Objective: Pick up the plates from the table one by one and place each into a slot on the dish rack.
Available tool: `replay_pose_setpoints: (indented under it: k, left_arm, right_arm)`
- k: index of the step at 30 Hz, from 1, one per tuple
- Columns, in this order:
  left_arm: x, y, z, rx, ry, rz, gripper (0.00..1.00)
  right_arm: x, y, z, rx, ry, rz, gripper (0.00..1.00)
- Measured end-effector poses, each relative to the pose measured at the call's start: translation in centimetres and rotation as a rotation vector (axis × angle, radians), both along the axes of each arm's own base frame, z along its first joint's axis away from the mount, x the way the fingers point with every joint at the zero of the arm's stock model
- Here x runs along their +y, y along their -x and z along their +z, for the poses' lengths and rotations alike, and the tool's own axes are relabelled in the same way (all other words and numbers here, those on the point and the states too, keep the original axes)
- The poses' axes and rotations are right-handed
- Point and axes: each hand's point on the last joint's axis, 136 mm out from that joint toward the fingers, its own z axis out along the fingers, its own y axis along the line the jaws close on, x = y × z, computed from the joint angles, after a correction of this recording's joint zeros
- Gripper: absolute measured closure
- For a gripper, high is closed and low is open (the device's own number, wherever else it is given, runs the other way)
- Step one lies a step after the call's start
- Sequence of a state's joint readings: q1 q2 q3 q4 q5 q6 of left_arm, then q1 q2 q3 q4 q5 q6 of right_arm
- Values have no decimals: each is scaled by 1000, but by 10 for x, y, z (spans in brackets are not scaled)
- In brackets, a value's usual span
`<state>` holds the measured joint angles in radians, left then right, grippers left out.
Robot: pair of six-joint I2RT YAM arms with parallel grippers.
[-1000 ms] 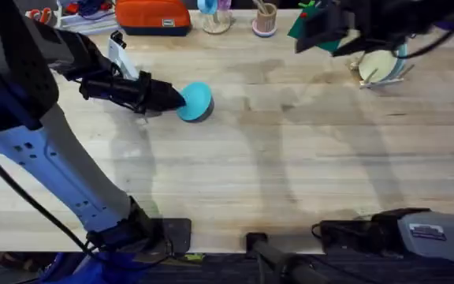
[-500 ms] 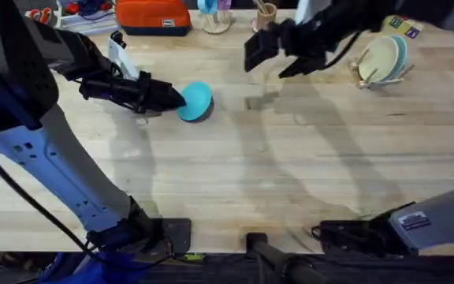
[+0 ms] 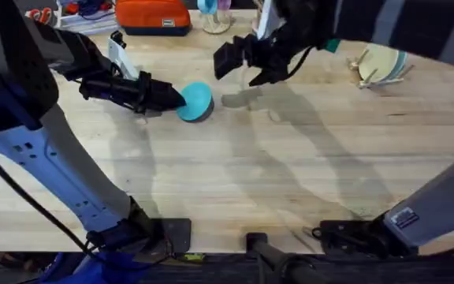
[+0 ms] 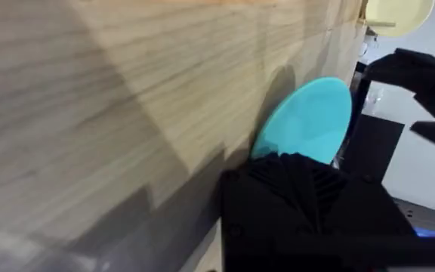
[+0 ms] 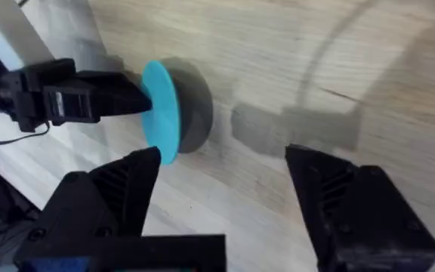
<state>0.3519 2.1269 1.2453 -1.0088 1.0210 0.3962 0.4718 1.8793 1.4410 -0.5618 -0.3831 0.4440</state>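
A bright turquoise plate (image 3: pixel 196 101) stands on edge on the table (image 3: pixel 290 173), left of centre, with my left gripper (image 3: pixel 178 99) shut on its rim. The left wrist view shows that plate (image 4: pixel 310 119) just past the black fingers. My right gripper (image 3: pixel 243 66) hovers open a little to the right of the plate and behind it. In the right wrist view its two fingers (image 5: pixel 115 198) spread wide and face the turquoise plate (image 5: pixel 161 121) and the left gripper (image 5: pixel 131 98). The dish rack (image 3: pixel 378 75) at the back right holds a cream plate (image 3: pixel 377 61) and a light blue one (image 3: pixel 400 55).
An orange pouch (image 3: pixel 153 16) and small clutter line the table's back edge. The right arm stretches in an arc from the lower right over the table's right half. The left arm's base (image 3: pixel 132 229) stands at the front left.
My right gripper has swung left from beside the dish rack across the back of the table toward the turquoise plate. The left gripper and its plate have stayed put.
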Motion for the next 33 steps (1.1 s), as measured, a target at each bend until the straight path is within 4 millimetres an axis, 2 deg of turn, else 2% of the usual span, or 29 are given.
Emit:
replay_pose_setpoints:
  k: [9, 14, 23, 30, 33]
  left_arm:
    - [0, 0, 0, 0, 0, 0, 960]
    - [0, 0, 0, 0, 0, 0, 960]
    - [0, 0, 0, 0, 0, 0, 960]
    - [0, 0, 0, 0, 0, 0, 960]
    - [0, 0, 0, 0, 0, 0, 961]
  right_arm:
    - [34, 8, -13, 5, -22, 33, 7]
    - [46, 11, -20, 5, -27, 50, 7]
    - [67, 9, -16, -27, -73, 52, 10]
    - [80, 13, -43, 5, -63, 64, 10]
    - [83, 14, -47, 11, -63, 65, 15]
